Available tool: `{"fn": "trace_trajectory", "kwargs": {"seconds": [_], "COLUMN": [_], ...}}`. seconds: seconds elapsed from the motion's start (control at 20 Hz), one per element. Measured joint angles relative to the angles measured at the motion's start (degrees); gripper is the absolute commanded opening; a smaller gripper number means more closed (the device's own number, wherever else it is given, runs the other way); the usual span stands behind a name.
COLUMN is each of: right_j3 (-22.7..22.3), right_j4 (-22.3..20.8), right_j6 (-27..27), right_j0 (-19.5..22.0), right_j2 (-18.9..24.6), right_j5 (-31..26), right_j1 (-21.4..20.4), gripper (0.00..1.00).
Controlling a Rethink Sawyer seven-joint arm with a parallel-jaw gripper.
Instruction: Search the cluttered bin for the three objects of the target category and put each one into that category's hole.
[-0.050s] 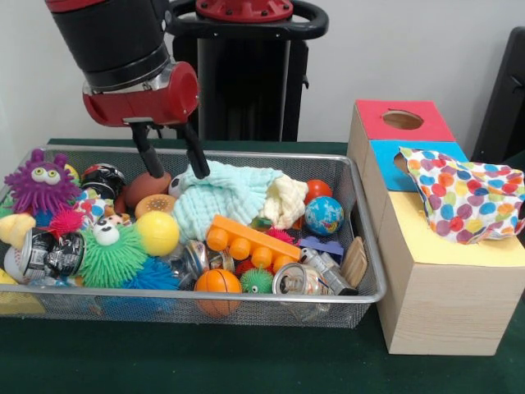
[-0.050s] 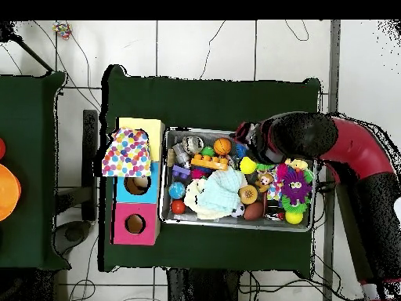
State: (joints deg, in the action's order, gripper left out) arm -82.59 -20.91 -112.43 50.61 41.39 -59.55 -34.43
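My gripper (image 1: 174, 164) hangs open over the long edge of the wire bin (image 1: 246, 297) nearest the front camera, with nothing between its fingers. From the front, one fingertip (image 1: 153, 170) shows high up in front of a brown ball (image 1: 146, 189). The other shows high up in front of the left edge of a mint-green cloth (image 1: 221, 197) heaped in the bin's middle, with a cream cloth (image 1: 287, 199) beside it. A polka-dot cloth (image 1: 463, 197) lies draped on the wooden box (image 1: 443, 304), over its yellow section and part of the blue hole (image 1: 399, 162). The red hole (image 1: 403, 120) is uncovered. From overhead, the arm (image 2: 301, 137) hides the gripper.
The bin is crowded: a purple spiky monster (image 1: 39, 185), green spiky toy (image 1: 111, 254), yellow ball (image 1: 157, 232), orange brick (image 1: 246, 238), globe ball (image 1: 324, 215), small basketball (image 1: 217, 283), several cans (image 1: 49, 254). The box (image 2: 135, 223) stands close against the bin's side (image 2: 163, 176).
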Motion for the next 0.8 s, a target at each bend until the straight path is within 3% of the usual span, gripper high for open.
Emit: {"fn": "trace_trajectory", "kwargs": {"seconds": [0.25, 0.8], "right_j3": [0.38, 7.22], "right_j4": [-0.01, -0.38], "right_j6": [1.91, 15.05], "right_j0": [1.29, 5.63], "right_j2": [0.73, 2.71], "right_j5": [-2.33, -9.96], "right_j1": [0.01, 0.76], "gripper": [1.0, 1.0]}}
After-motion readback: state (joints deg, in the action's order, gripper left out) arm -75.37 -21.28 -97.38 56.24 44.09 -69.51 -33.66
